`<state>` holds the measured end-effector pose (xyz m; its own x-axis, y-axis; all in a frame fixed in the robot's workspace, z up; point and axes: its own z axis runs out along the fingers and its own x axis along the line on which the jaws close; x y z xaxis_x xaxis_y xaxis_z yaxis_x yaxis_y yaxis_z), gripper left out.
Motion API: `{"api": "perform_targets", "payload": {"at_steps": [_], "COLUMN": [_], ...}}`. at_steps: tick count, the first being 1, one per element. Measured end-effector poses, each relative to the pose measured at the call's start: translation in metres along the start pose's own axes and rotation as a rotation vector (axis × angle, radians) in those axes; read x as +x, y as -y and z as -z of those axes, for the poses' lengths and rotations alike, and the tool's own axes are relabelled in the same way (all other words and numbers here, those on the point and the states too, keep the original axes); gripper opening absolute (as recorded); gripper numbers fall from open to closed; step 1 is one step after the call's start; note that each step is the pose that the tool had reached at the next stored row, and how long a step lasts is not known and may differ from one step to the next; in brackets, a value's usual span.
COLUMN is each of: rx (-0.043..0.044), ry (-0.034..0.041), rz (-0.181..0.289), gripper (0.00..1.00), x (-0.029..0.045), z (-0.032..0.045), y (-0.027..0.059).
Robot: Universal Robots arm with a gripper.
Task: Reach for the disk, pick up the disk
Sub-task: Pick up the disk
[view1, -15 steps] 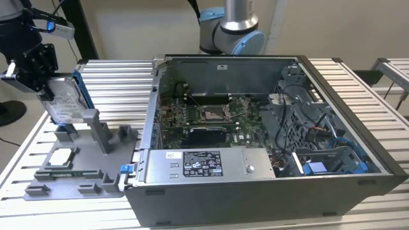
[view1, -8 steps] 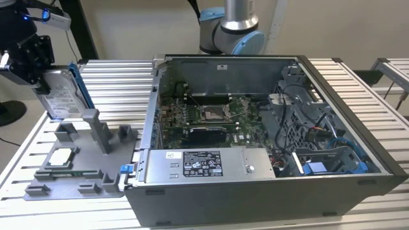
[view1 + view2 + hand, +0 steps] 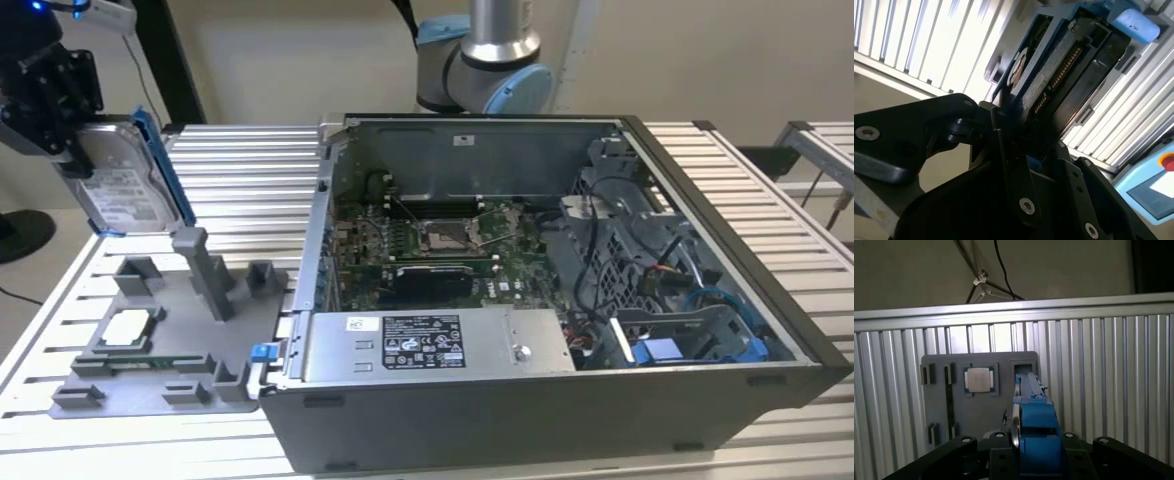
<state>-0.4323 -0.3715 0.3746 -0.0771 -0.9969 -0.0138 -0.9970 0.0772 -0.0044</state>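
The disk [image 3: 127, 190] is a silver-grey drive with a white label and a blue bracket along one edge. It hangs upright in the air above the grey fixture plate [image 3: 174, 375] at the exterior view's left. My black gripper [image 3: 70, 140] is shut on its upper end. In the first wrist view the disk [image 3: 1035, 425] appears edge-on between the fingers [image 3: 961, 446], over a slot in the plate. In the second wrist view its circuit-board side [image 3: 1054, 70] reaches out from the gripper [image 3: 1014, 127].
A small white-topped chip [image 3: 127, 325] lies in the fixture plate, with upright grey posts [image 3: 200, 265] beside it. An open computer case [image 3: 561, 260] takes up the middle of the slatted aluminium table [image 3: 254, 170]. The arm's base [image 3: 481, 60] stands behind the case.
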Motion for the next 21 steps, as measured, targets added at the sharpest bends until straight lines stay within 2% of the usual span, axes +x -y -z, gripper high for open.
{"api": "perform_targets", "payload": {"at_steps": [17, 21], "rx": [0.0001, 0.0], "ry": [0.0, 0.0], "rz": [0.0, 0.0], "gripper": [0.0, 0.0], "x": [-0.0007, -0.0009], "z": [0.0504, 0.0643], "y": [0.0002, 0.0003]}}
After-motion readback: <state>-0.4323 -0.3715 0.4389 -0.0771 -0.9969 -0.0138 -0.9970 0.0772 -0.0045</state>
